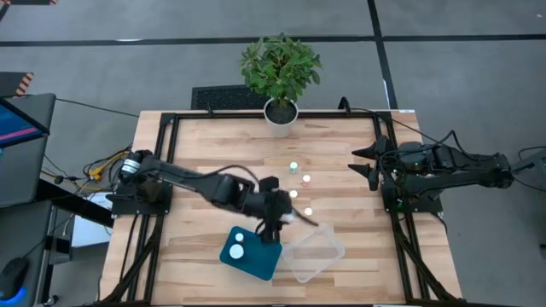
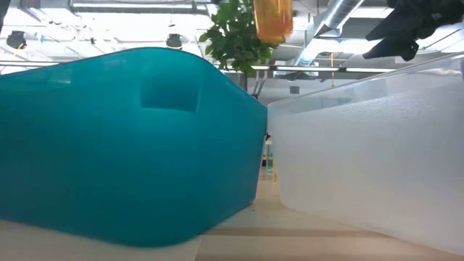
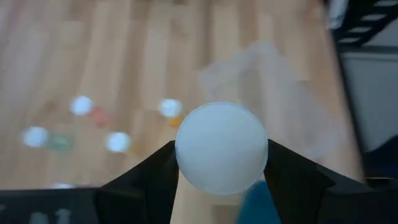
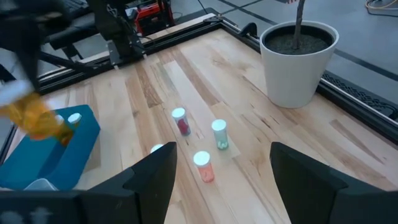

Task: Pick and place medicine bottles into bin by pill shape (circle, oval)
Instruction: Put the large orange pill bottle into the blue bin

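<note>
My left gripper (image 1: 281,217) is shut on an orange medicine bottle with a white cap (image 3: 222,148). It holds the bottle in the air over the place where the blue bin (image 1: 250,253) meets the clear bin (image 1: 314,251). The bottle's orange body shows at the top of the low view (image 2: 273,18). Two white-capped bottles (image 1: 238,245) lie in the blue bin. Several bottles (image 1: 300,188) stand upright on the table beyond the bins. My right gripper (image 1: 365,165) is open and empty at the table's right side. My left gripper pinches the bottle between its two fingers (image 3: 155,171), one on each side just below the cap (image 3: 222,148); the cap hides the contact. The fingers come from above. The bottle hangs tilted below them, its body (image 2: 273,18) lifted clear of both bins.
A potted plant (image 1: 280,68) in a white pot (image 4: 297,59) stands at the table's far edge. The standing bottles also show in the right wrist view: pinkish (image 4: 180,122), greenish (image 4: 219,134), orange (image 4: 203,166). A black frame (image 1: 162,162) runs along the table's sides.
</note>
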